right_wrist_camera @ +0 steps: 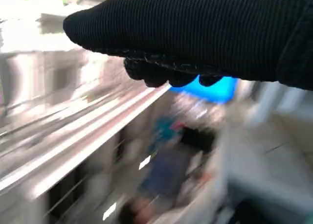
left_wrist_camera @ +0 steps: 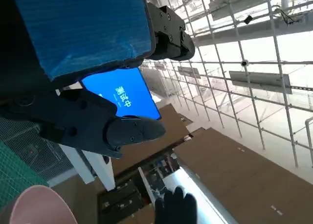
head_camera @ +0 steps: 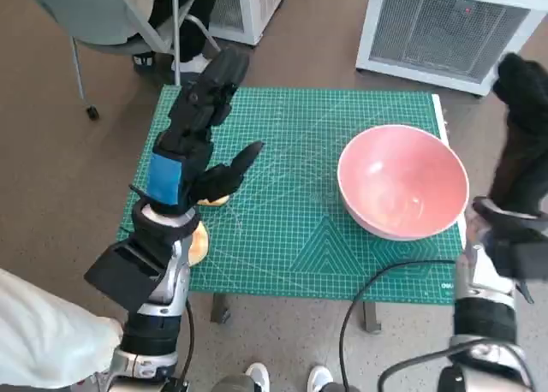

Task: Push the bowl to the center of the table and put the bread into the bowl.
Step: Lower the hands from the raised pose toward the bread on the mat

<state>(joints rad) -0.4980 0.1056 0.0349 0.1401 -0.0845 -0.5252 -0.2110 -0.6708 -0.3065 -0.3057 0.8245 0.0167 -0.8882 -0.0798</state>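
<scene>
Left hand (head_camera: 203, 127): raised over the table's left side, fingers apart, holding nothing. Right hand (head_camera: 524, 92): raised off the right edge, finger state indiscernible. Pink bowl (head_camera: 402, 181): upright, right side.

Our two hands raised, holding nothing.
Our left hand (head_camera: 204, 118) hovers over the table (head_camera: 291, 238) with fingers spread; our gloved right hand (head_camera: 524, 97) hangs beyond its edge.

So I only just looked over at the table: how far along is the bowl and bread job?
Nothing looks done yet. The pink bowl sits empty by the table's right edge, not at the center of the green mat. The bread lies on the mat under the raised left hand, which holds nothing. The right hand is lifted beside the bowl, off the table's right edge. Both the push and the placing remain.
</scene>
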